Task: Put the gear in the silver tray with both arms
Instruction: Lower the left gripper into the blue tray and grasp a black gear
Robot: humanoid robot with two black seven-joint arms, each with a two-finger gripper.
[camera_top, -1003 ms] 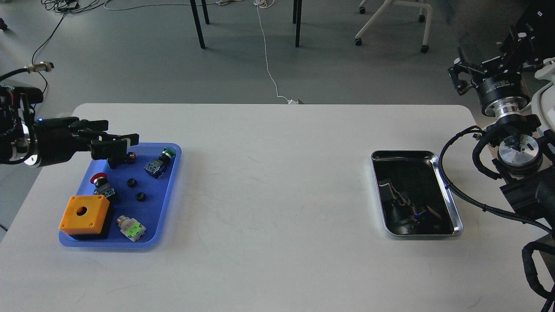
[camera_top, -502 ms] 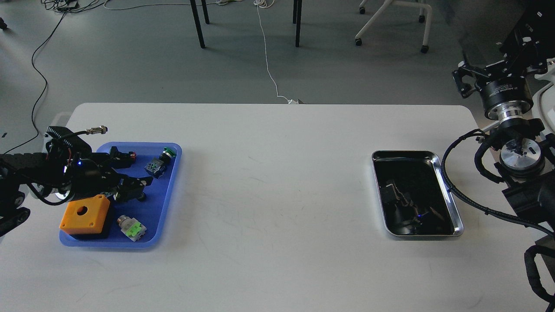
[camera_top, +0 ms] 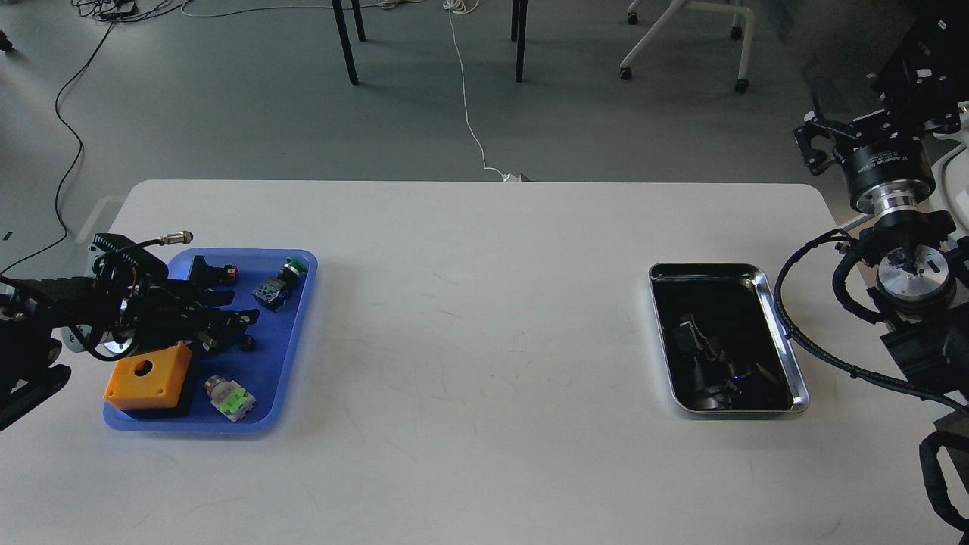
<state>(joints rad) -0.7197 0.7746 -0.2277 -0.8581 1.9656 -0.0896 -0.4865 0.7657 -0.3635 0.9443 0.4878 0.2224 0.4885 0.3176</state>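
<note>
- Far left of the frame: the left gripper (camera_top: 231, 327) hangs low over the blue tray (camera_top: 291, 356), its dark fingers reaching toward a small black ring-shaped part, likely the gear (camera_top: 245, 344), which lies just past the fingertips. The fingers look slightly parted, but against the dark parts I cannot tell how wide they stand, nor whether they touch the gear.
- Lower left: an orange box (camera_top: 148, 374) sits just below the gripper, with a green-and-white switch (camera_top: 229, 398) beside it; a green push-button (camera_top: 291, 268) lies at the tray's upper edge.
- My reading: the pick-up step is in hand. The next move calls for closing on the gear without nudging the orange box.
- Centre: bare white table (camera_top: 484, 325).
- Right: the silver tray (camera_top: 764, 284) lies well apart from the blue tray; its dark bottom shows only reflections.
- Far right: the right gripper (camera_top: 814, 144) is raised beyond the table edge; its opening cannot be told.
</note>
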